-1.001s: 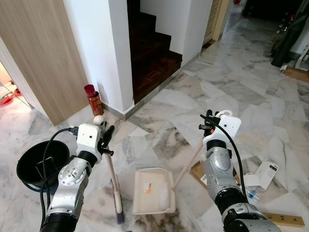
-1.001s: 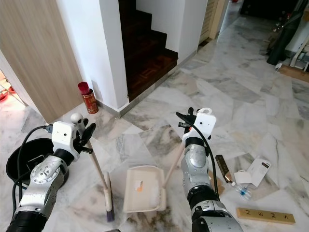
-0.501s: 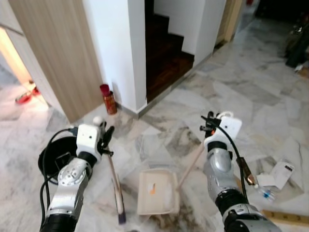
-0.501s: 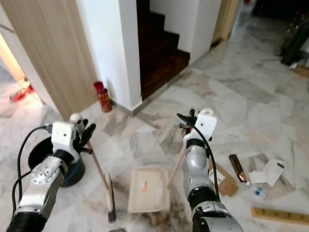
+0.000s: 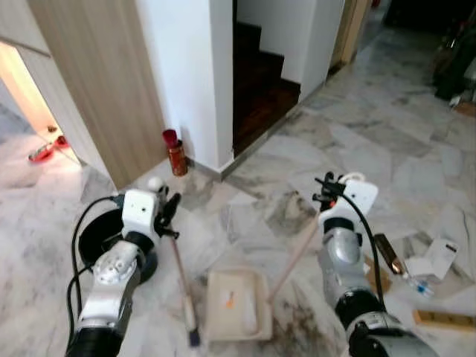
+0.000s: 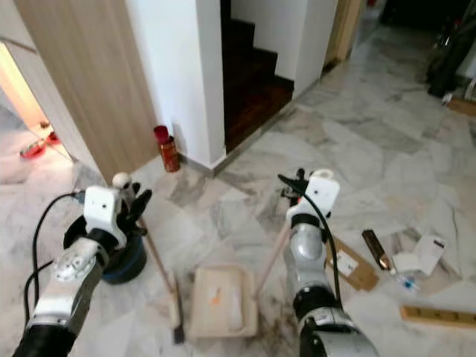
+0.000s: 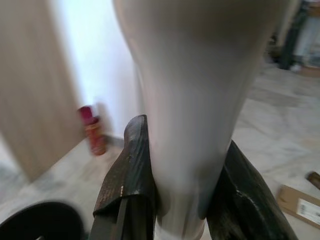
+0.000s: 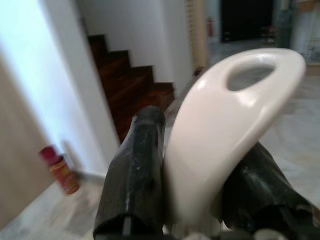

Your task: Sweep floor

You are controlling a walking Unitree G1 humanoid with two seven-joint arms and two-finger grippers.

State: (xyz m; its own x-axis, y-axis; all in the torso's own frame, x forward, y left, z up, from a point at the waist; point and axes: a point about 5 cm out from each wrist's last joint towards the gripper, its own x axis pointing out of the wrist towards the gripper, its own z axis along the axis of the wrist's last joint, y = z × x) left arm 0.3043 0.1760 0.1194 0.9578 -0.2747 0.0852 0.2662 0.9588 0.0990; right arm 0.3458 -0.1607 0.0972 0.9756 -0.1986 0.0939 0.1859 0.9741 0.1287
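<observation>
Since the earlier frame the camera and both grippers have moved; both tools hang as before. Left gripper (image 5: 165, 210) fingers clamp the broom (image 5: 181, 277), bristles down beside the dustpan (image 5: 237, 303), whose handle the right gripper (image 5: 327, 195) grips, tray flat for sweeping debris in.

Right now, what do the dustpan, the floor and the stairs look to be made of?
Dustpan: likely plastic, by its smooth cream moulded tray and loop handle end. Floor: polished marble or marble-look tile, grey veins, angled joints, soft glare. Stairs: dark reddish-brown, probably wood; too shaded to be sure.
</observation>
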